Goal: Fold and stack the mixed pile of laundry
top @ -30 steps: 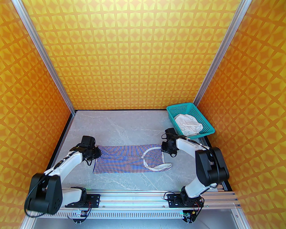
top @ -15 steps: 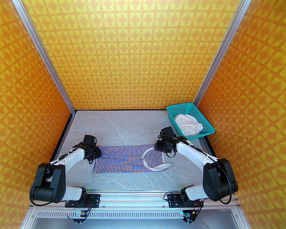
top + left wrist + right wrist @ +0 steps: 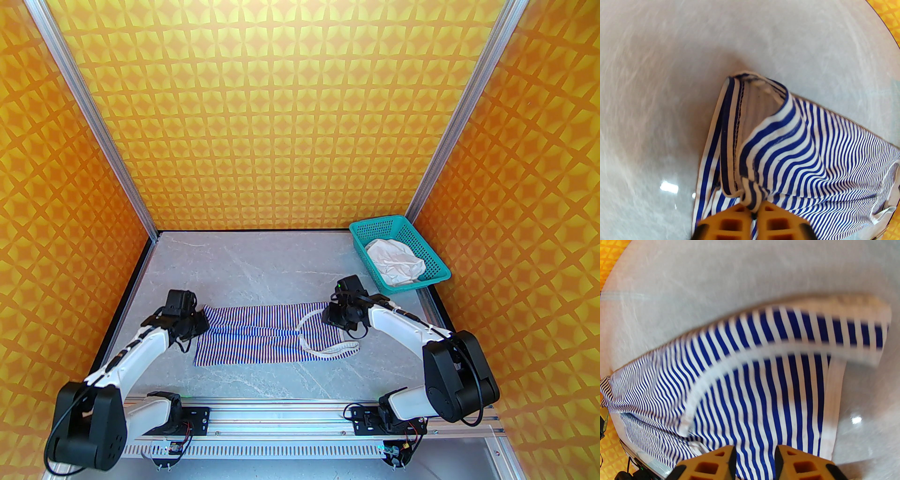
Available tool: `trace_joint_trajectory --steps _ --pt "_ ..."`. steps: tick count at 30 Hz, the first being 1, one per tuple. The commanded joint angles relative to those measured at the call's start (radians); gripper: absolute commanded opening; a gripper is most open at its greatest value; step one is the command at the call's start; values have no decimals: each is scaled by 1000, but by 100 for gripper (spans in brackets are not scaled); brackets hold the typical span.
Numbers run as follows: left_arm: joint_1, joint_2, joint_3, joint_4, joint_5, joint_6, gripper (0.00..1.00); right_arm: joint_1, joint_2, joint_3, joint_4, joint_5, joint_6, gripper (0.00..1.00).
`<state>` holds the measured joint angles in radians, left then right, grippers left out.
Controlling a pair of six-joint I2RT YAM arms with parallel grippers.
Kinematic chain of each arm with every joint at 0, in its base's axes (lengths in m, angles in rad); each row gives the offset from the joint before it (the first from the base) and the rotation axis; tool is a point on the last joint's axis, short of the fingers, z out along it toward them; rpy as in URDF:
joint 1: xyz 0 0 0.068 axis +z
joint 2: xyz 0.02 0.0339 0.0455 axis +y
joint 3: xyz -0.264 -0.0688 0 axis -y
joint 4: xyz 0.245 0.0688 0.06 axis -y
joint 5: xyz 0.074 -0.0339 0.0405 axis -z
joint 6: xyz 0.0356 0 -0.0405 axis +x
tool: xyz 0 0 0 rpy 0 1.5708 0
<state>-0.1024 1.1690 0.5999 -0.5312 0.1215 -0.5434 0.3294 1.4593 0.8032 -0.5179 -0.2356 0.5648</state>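
Two cloth items are counted. One striped garment (image 3: 262, 337) lies spread on the table (image 3: 262, 262), between the two grippers. One white cloth (image 3: 396, 265) sits crumpled inside the single teal basket (image 3: 375, 229) at the far right corner. The left gripper (image 3: 755, 209) pinches a bunched fold at the garment's left end. The right gripper (image 3: 755, 451) has its fingers apart over the garment's right end; contact cannot be told.

My gripper (image 3: 754, 462) sits at the bottom edge, its two orange fingers (image 3: 710, 466) apart, with the striped garment (image 3: 745, 380) showing in the gap. The cloth is blurred, and its whitish trim (image 3: 855, 302) curves along the far edge. It lies on the grey table (image 3: 740, 275).
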Motion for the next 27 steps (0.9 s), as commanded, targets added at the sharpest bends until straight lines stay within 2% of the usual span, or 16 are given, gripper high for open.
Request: trace_joint_trajectory --steps 1,3,6,8,10,12,15,19,23,27 --pt "7 -27 -25 -80 -19 -63 37 18 -24 -21 39 -23 37 33" --pt "7 -82 -28 -108 -19 -84 43 20 -30 -22 34 -22 43 33" --pt "8 -171 -3 -169 -47 -93 42 25 -41 -5 13 -13 40 33" --pt "7 -212 34 -217 -86 -67 38 34 -48 10 -5 -6 40 33" --pt "3 -213 77 -208 -65 -14 31 62 -56 23 -14 3 49 33" --pt "-1 -149 130 -161 28 54 26 107 -51 43 -20 16 68 33" --pt "-45 34 215 -93 136 123 14 193 -9 78 -11 22 121 33" --pt "-63 235 254 -6 155 150 0 271 92 118 21 44 191 31" --pt "-62 365 230 44 149 137 0 270 186 158 17 128 205 28" --pt "-53 382 133 106 142 50 0 257 302 262 -28 200 167 28"
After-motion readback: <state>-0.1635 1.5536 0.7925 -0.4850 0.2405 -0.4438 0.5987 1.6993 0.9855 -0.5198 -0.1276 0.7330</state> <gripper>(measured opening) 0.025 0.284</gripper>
